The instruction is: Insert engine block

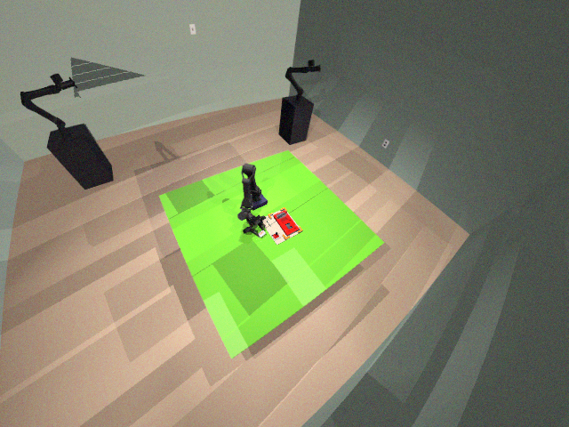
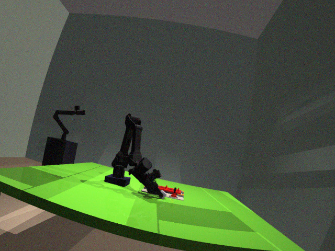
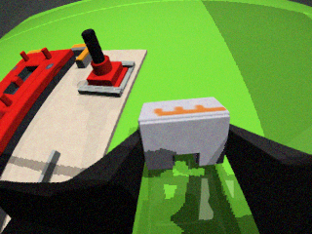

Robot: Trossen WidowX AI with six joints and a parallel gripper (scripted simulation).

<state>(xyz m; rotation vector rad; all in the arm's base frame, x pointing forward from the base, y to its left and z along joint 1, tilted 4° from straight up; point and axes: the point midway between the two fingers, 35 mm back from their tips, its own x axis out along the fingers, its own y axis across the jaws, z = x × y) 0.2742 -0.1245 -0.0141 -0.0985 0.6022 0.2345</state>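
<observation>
My gripper is shut on the engine block, a grey box with an orange mark on its top. It holds the block low over the green table, just off the near edge of the white base plate. The red car body lies along the far side of that plate. A black peg on a red foot stands on the plate beside the car body. The car body's opening and rib are not clear to see.
The green table carries the arm's base. Two black pedestals with robot arms are on the wooden floor behind the table.
</observation>
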